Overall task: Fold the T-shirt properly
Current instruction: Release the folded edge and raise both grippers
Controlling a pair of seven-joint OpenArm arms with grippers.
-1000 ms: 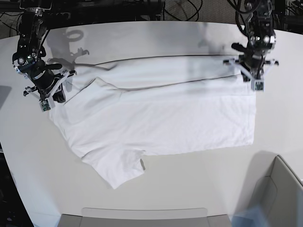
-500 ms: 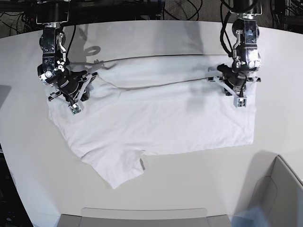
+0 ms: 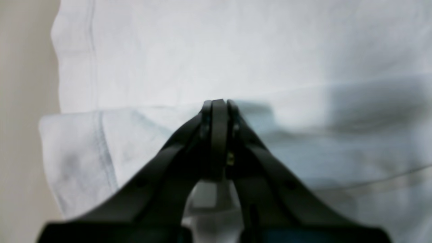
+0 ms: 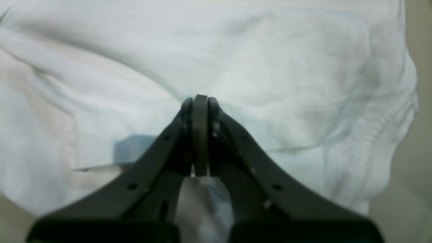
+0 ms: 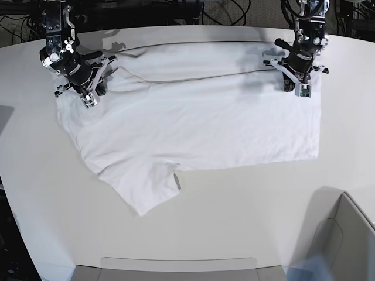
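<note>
The white T-shirt (image 5: 199, 129) lies spread across the off-white table (image 5: 234, 222), its far edge folded over along the back. One sleeve (image 5: 146, 196) points to the front left, with a small grey tag (image 5: 177, 182) beside it. My left gripper (image 5: 290, 84) is at the shirt's far right corner, shut on the cloth. In the left wrist view its jaws (image 3: 218, 101) are closed over the hemmed fold (image 3: 101, 152). My right gripper (image 5: 96, 88) is at the far left shoulder, shut on the cloth. The right wrist view (image 4: 200, 98) shows wrinkled fabric (image 4: 270, 67) under it.
A grey box (image 5: 345, 240) stands at the front right corner and a grey tray edge (image 5: 176, 266) at the front middle. Cables and arm bases line the back edge. Bare table shows beside the shirt in both wrist views (image 3: 20, 101) (image 4: 418, 168).
Both grippers have moved toward the back of the table, and the shirt's far edge and whole body have slid back with them. The folded strip is about as wide as before.
</note>
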